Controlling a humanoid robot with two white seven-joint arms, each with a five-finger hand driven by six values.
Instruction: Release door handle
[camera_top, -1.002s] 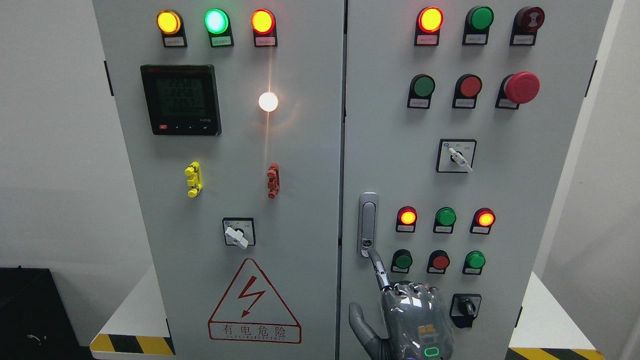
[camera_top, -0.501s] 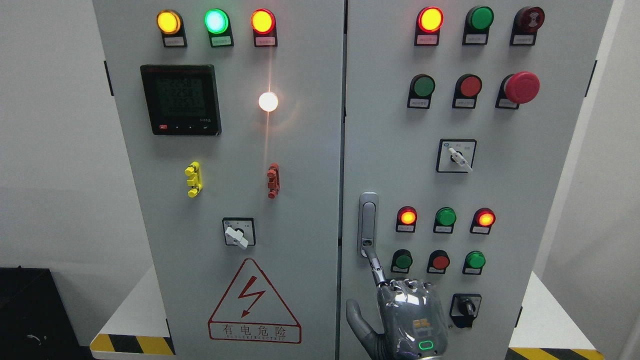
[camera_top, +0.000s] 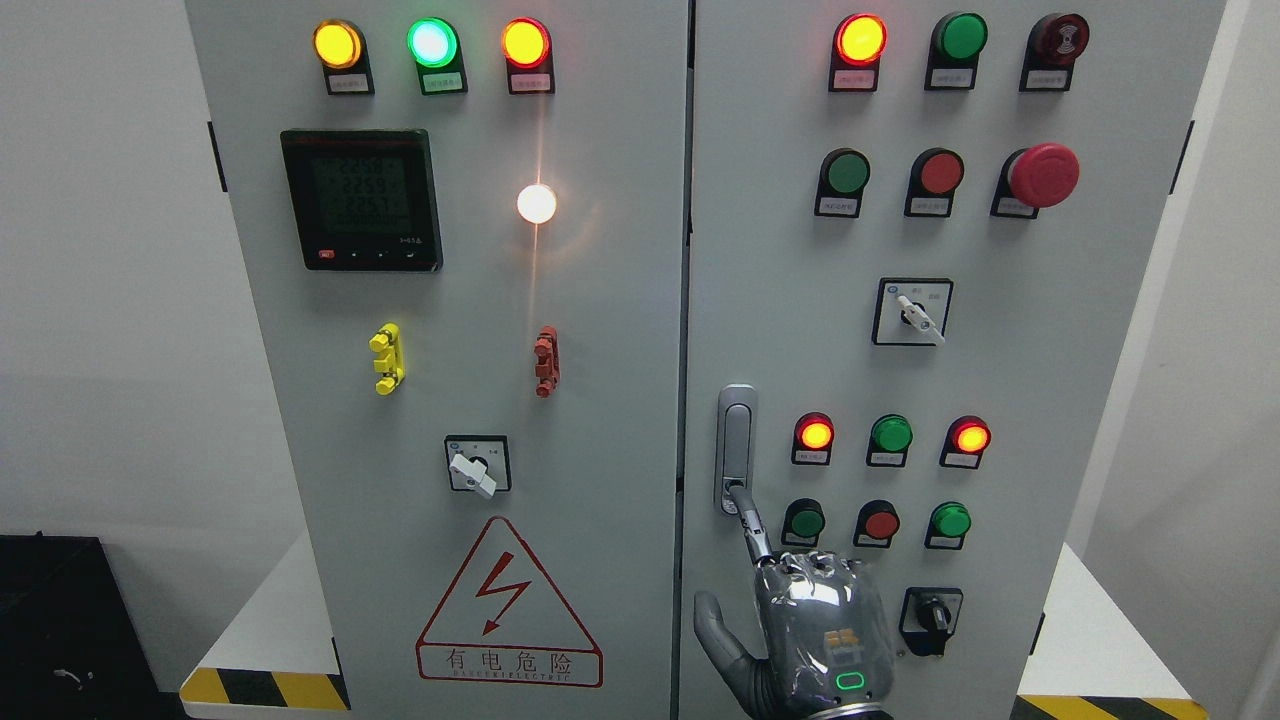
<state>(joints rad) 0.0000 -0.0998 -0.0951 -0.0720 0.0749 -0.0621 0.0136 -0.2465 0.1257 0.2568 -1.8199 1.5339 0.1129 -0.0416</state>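
Currently the right hand (camera_top: 815, 630) sits below the door handle (camera_top: 736, 448), index finger (camera_top: 748, 520) stretched up to the handle's lower end, seemingly touching the lock there. Other fingers curl in at the knuckles; thumb splays toward the door seam. Nothing gripped. Handle stands upright, left of the lit red lamp (camera_top: 815, 435).

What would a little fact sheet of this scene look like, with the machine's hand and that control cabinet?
Cabinet: grey metal two-door control cabinet
Handle: silver vertical door handle on the right door, near the seam
Hand: right hand, silvery, rising from the bottom edge
Contact: extended index finger with its tip at the handle's lower end; other fingers curled, thumb out
Lamps: round white lamp glowing on the left door
Left hand: not visible
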